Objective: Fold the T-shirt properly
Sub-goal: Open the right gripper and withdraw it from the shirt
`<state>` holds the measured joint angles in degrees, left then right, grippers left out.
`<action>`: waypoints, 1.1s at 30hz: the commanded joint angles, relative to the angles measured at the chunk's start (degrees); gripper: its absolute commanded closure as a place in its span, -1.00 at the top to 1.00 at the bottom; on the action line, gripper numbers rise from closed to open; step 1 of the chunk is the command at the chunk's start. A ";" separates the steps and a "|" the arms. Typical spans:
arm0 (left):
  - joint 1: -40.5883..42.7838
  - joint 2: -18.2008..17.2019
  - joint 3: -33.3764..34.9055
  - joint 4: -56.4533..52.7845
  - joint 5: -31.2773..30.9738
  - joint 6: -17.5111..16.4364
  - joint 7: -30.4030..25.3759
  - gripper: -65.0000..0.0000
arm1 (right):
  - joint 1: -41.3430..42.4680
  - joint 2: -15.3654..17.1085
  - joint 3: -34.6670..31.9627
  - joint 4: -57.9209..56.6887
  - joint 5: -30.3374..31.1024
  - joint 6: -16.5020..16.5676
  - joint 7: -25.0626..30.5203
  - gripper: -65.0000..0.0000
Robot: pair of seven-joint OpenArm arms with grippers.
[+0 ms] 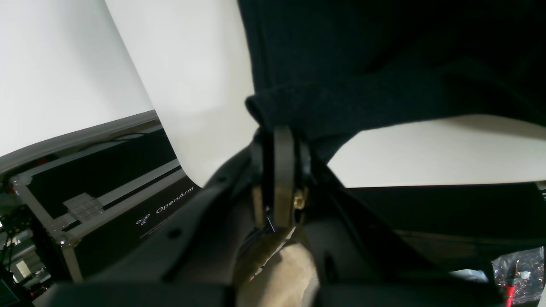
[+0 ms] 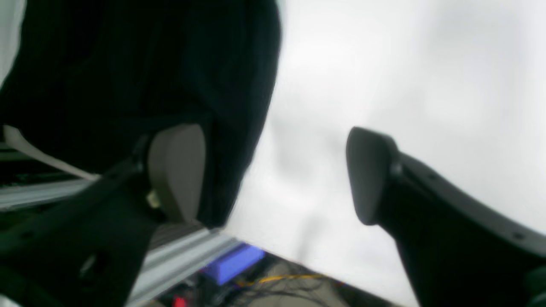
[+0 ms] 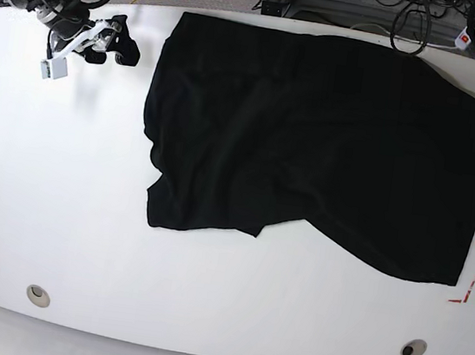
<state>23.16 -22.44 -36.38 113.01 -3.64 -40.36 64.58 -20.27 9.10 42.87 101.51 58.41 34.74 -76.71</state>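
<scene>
The black T-shirt (image 3: 312, 144) lies spread across the white table (image 3: 58, 206). The left gripper (image 1: 279, 132) pinches its edge; the right gripper (image 2: 273, 170) stands spread, gripping nothing.

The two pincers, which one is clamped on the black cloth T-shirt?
The left pincer, shut on the black cloth T-shirt; the right pincer stands open.

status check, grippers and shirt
Left gripper shut on T-shirt edge. Right gripper open, holding nothing. Shirt spread on table, print hidden. Nothing in the way.
</scene>
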 commanded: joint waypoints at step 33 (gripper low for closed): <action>-0.17 -1.17 -0.15 0.70 0.34 0.36 -1.85 -1.00 | 6.07 -5.72 -6.26 -5.91 -6.94 -2.96 6.77 0.30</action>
<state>23.18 -22.41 -36.12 112.97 -3.62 -40.36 63.94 -14.57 2.59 36.47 94.70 50.72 31.53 -70.72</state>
